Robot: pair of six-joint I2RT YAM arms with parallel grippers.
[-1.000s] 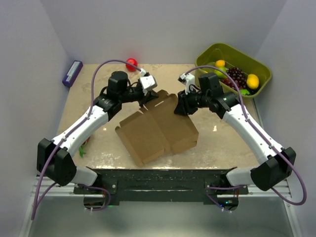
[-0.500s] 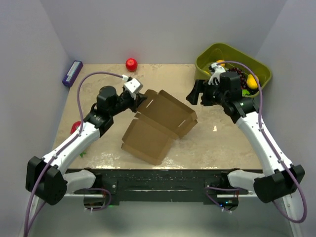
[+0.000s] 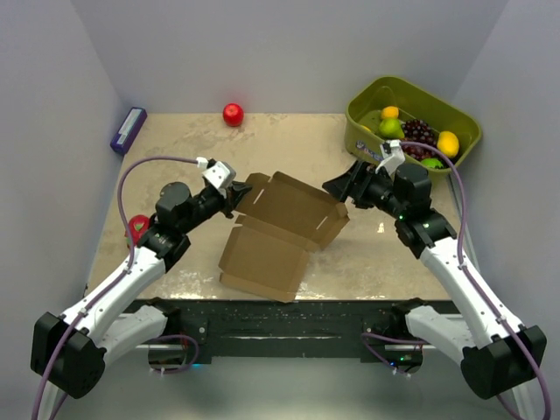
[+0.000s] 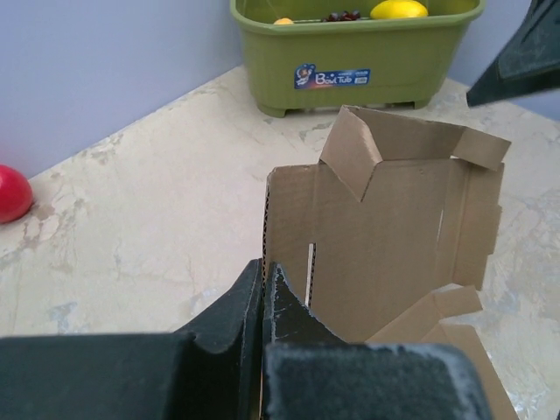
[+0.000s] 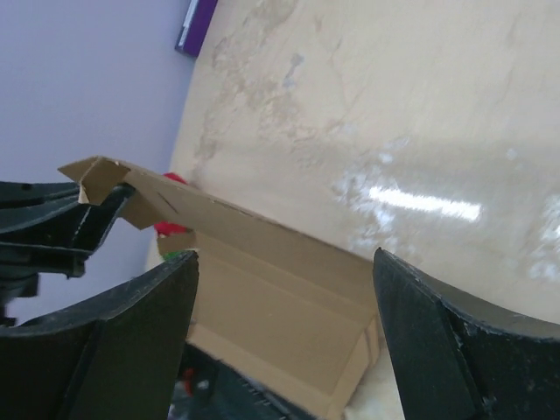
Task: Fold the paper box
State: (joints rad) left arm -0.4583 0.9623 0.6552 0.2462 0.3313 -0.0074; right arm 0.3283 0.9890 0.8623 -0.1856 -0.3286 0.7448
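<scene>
Left gripper (image 4: 264, 271) is pinched together on the left edge of the plain brown die-cut cardboard box (image 3: 282, 229). Box is held up above the table, lower panel hanging. Risks: thin-edge pinch slips or creases off the score line, and the unpinned lower panel swings. Right gripper (image 3: 343, 187) is spread wide near the right edge, holding nothing. Contact unclear; a push there would skew the box.
</scene>
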